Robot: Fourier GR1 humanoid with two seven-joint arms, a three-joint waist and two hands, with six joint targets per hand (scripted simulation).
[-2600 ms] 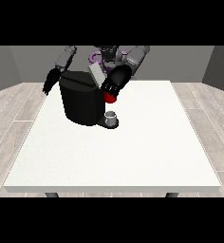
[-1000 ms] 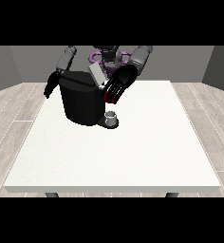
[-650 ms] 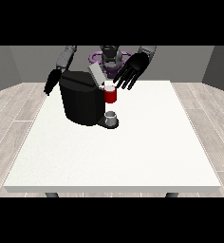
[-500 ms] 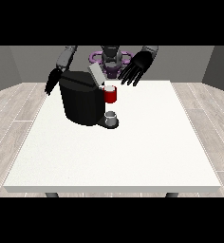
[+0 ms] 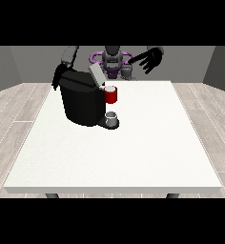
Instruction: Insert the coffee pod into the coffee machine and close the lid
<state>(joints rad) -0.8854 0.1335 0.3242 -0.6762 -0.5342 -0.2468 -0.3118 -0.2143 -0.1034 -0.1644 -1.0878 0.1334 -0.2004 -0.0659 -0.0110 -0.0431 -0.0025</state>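
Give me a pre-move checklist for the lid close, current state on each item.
1. Hand at the view's right off the coffee machine: ok, raised above the table's far edge, fingers spread, holding nothing.
2. Lid closed: not ok, it stands tilted up over the machine's top.
3. Pod seated in the machine: ok, the red pod sits in the holder under the open lid.
4. Hand at the view's left clear of the lid: cannot tell, it sits mostly behind the machine.
5. Grey thing on the machine's base out of the way: ok, below the lid's path.
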